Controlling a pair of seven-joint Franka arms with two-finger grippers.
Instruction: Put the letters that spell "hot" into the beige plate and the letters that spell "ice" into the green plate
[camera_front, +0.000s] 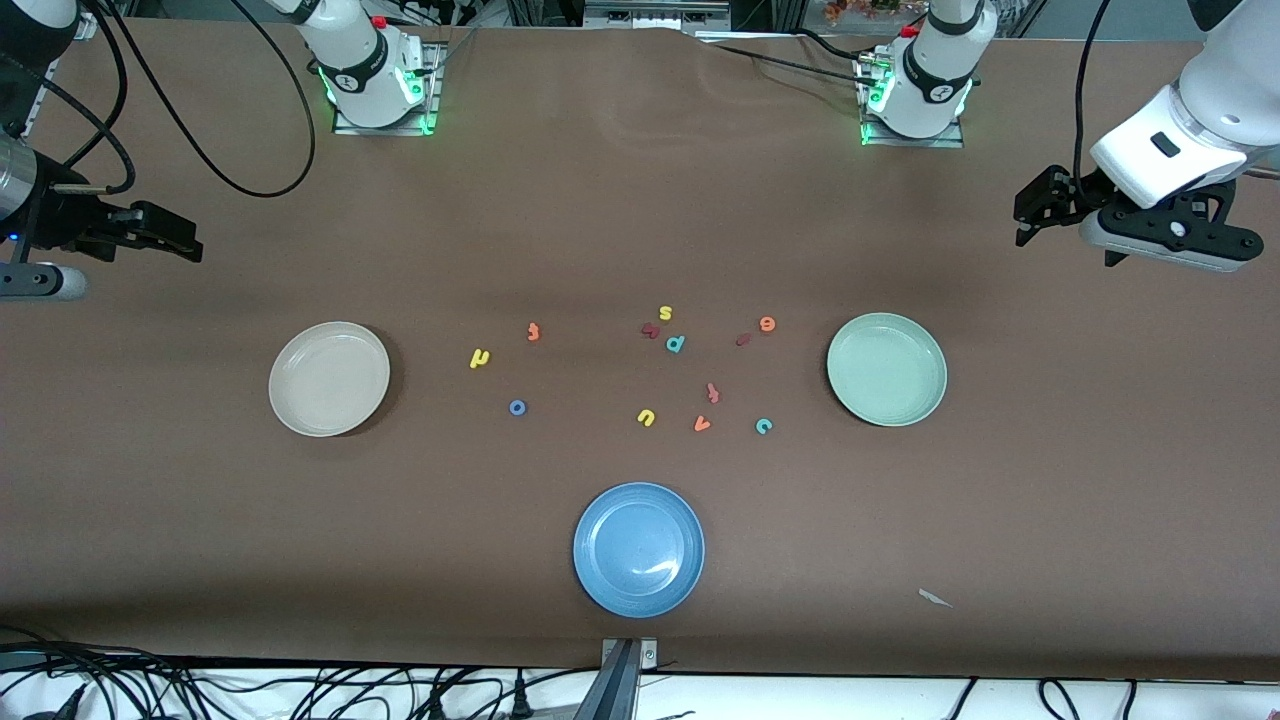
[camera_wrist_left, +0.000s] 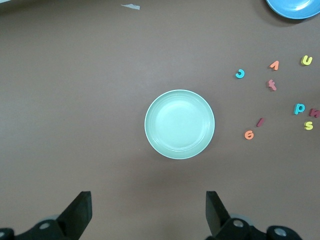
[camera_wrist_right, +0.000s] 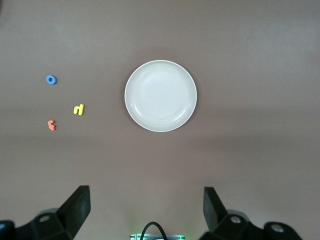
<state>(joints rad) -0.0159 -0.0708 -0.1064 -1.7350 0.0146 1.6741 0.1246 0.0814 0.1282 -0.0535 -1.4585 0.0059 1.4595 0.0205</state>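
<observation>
While both plates seem bare, letters lie between them.

Even overhead light, fairly bright, soft shadows beside beige plate & green plate, small glare streak on blue plate, green LED glow at arm bases, wrist views sharp, fingertips dark.

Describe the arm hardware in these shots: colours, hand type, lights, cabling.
Both arms are white with black joint rings, and their bases glow green on metal plates. Each carries a black two-finger hand: left hand, right hand. The fingers are flat black wedges. Black cables loop beside the right arm, and one drops beside the left arm. The right arm shows a silver wrist section.
</observation>
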